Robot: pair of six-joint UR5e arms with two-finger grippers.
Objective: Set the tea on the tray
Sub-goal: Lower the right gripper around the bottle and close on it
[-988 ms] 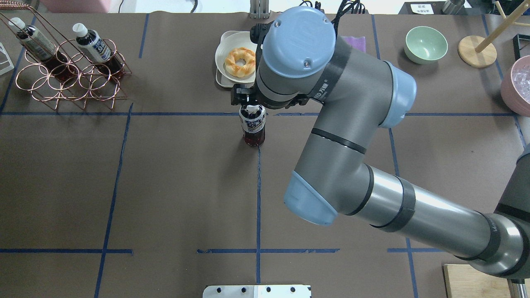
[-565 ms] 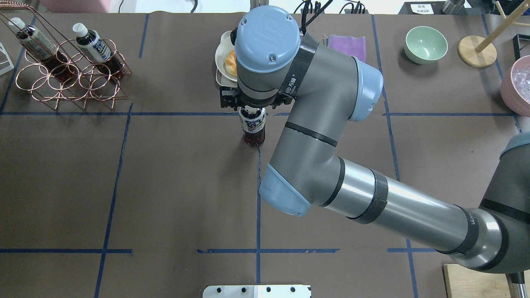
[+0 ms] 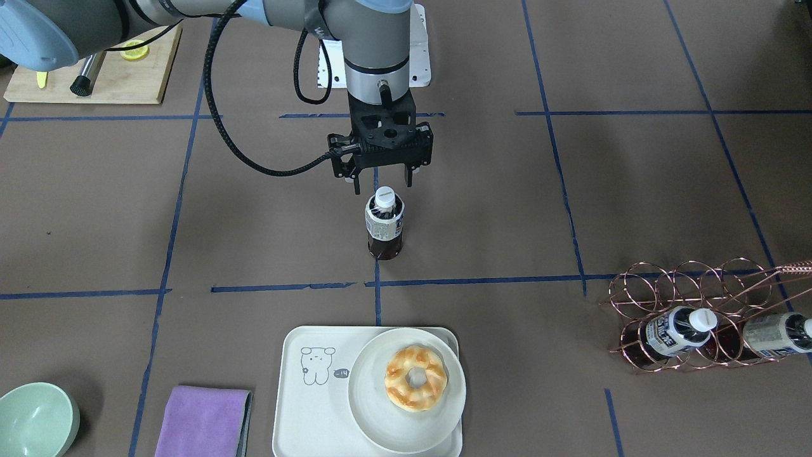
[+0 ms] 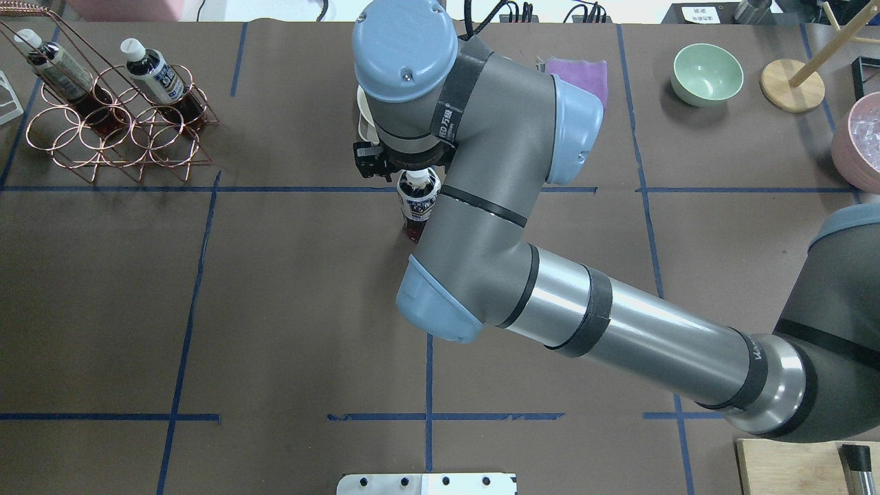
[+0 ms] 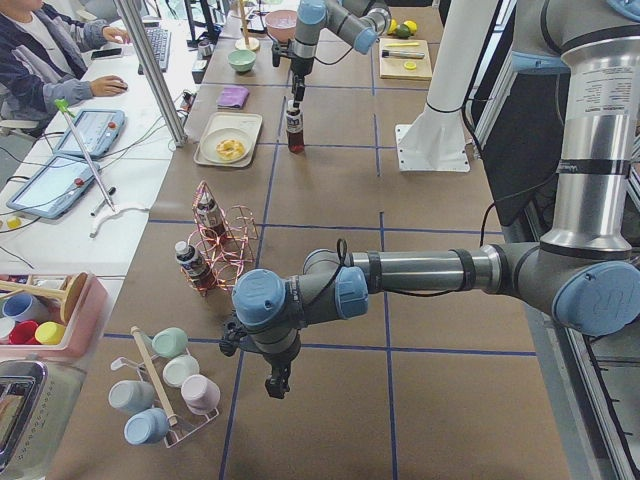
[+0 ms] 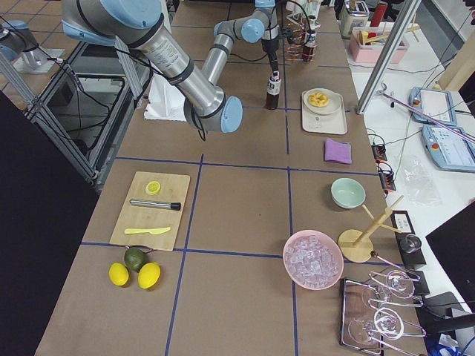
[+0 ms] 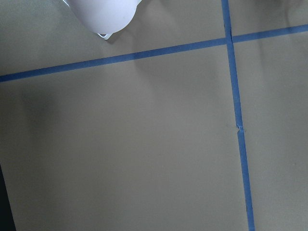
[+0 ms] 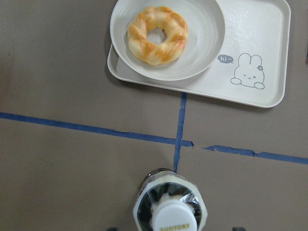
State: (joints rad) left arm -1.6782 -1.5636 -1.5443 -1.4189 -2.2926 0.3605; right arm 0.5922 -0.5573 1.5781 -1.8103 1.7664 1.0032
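The tea (image 3: 384, 225) is a small bottle of dark liquid with a white cap, upright on the brown table mat at mid-table. My right gripper (image 3: 382, 184) hangs open just above its cap, one finger on each side, not touching it. The right wrist view looks straight down on the tea (image 8: 172, 216). Beyond it there lies the off-white tray (image 8: 255, 38). The tray (image 3: 304, 406) carries a round plate (image 3: 374, 419) with a doughnut. In the overhead view the right arm hides most of the tray. My left gripper (image 5: 275, 385) shows only in the exterior left view; it is open.
A copper wire rack (image 3: 691, 285) with two more bottles stands toward the robot's left. A purple cloth (image 3: 203, 419) and a green bowl (image 3: 35, 419) lie beside the tray. A wooden board (image 3: 95, 70) with a knife sits near the robot's base on its right.
The right arm's wrist and elbow have swung left in the overhead view. The gripper stays open over the tea, which has not moved.
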